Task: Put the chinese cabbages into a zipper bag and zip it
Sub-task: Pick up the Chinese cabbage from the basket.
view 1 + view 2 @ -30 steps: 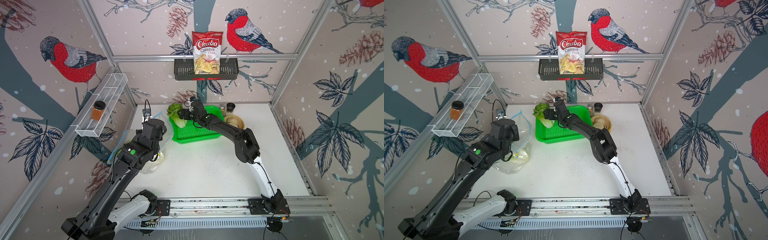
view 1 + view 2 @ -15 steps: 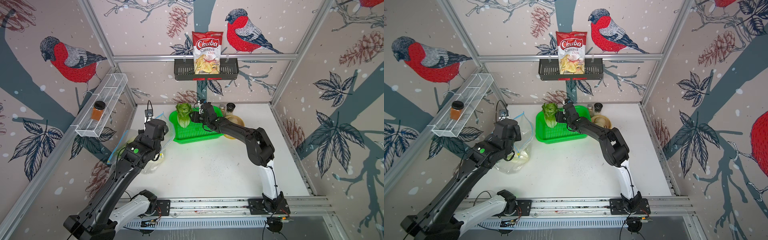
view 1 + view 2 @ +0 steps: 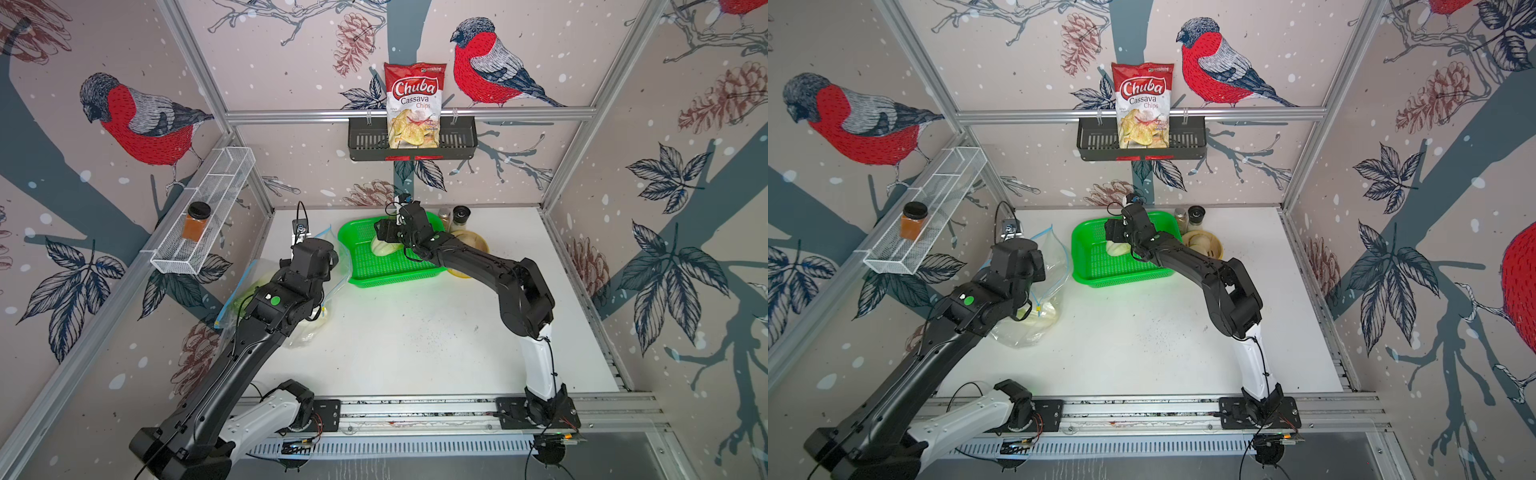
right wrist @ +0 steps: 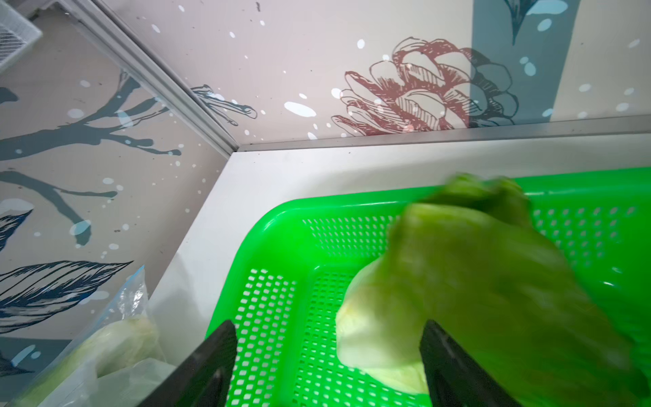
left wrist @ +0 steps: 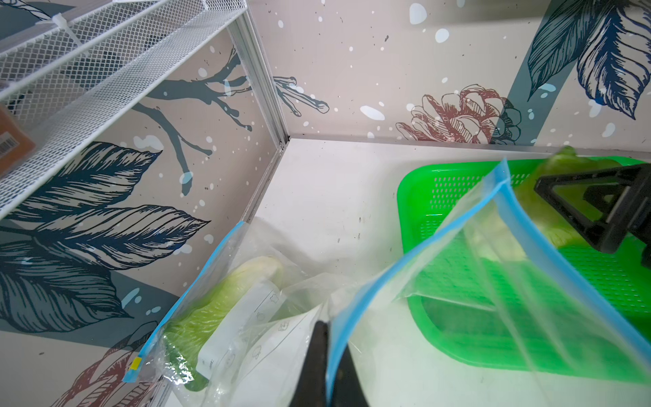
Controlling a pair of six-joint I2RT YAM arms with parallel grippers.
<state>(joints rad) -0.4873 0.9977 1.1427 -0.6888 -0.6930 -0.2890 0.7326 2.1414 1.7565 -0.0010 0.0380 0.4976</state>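
1. Looking through the right wrist camera, I see one chinese cabbage (image 4: 458, 282) lying in the green basket (image 4: 267, 317). It is blurred, but its long axis runs across the right gripper's view. The pale base is nearest the fingertips and the leafy end lies off to the right of them.
2. That gripper's jaws stand wide. The base sits between them, off to one side, against or over one finger (image 4: 454, 366); the blur keeps me from telling which. The other finger is well apart from it, so nothing is clamped.
3. The left gripper (image 5: 329, 338) is pinched tight on the blue zip edge of the zipper bag (image 5: 493, 275). It holds that lip up, with the mouth gaping ahead of it.
4. Inside the bag, a second cabbage (image 5: 218, 303) lies along the other blue edge. Its pale end is ahead of the closed fingertips and its leafy end is off to their side.
5. In both top views the right arm (image 3: 478, 262) has its elbow raised and its forearm reaching forward over the basket. The left arm (image 3: 934, 345) stretches long from the rail, with its wrist above the bag.
6. My count is two arms, two grippers, one bag, one basket, one cabbage in the basket and one clearly in the bag. I cannot tell whether the bag holds more.
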